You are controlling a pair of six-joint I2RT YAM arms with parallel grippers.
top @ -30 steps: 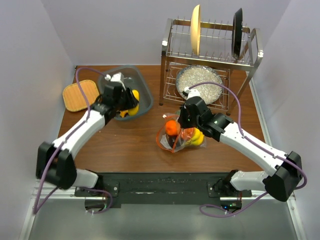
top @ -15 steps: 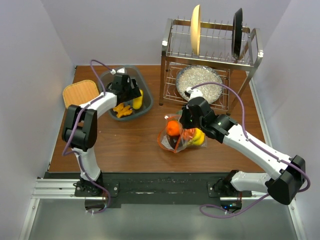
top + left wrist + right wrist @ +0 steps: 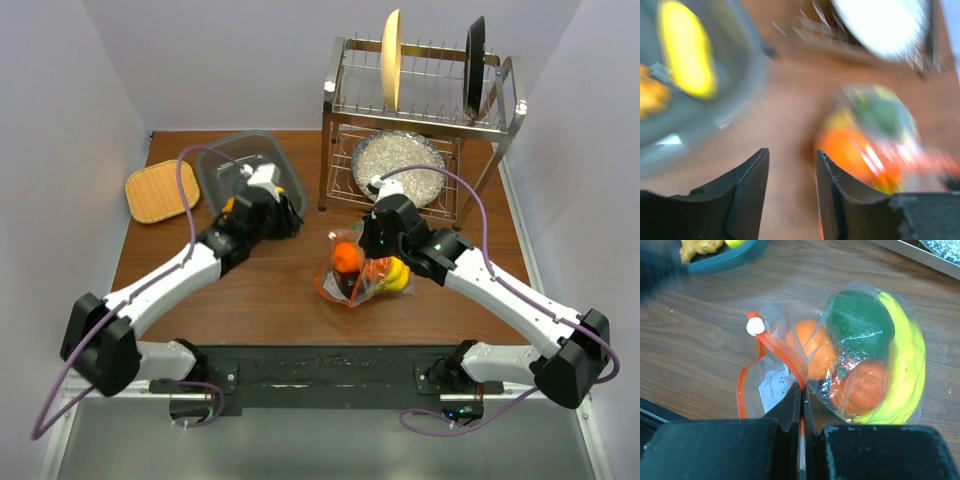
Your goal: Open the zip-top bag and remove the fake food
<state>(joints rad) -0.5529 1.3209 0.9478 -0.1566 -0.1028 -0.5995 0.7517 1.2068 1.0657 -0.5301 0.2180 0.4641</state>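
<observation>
Blur smears the zip-top bag (image 3: pixel 875 135) — left pincer (image 3: pixel 791 159) stands apart.

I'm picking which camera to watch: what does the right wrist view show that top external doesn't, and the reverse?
Only right wrist: the right fingers pinched shut on the zip strip of the zip-top bag, and the green piece inside. Only top external: the full left arm and right arm, the woven mat. Both: the bag holding the orange and banana on the wooden table, the grey tub, and the edges of the dish rack and the glittery plate.
</observation>
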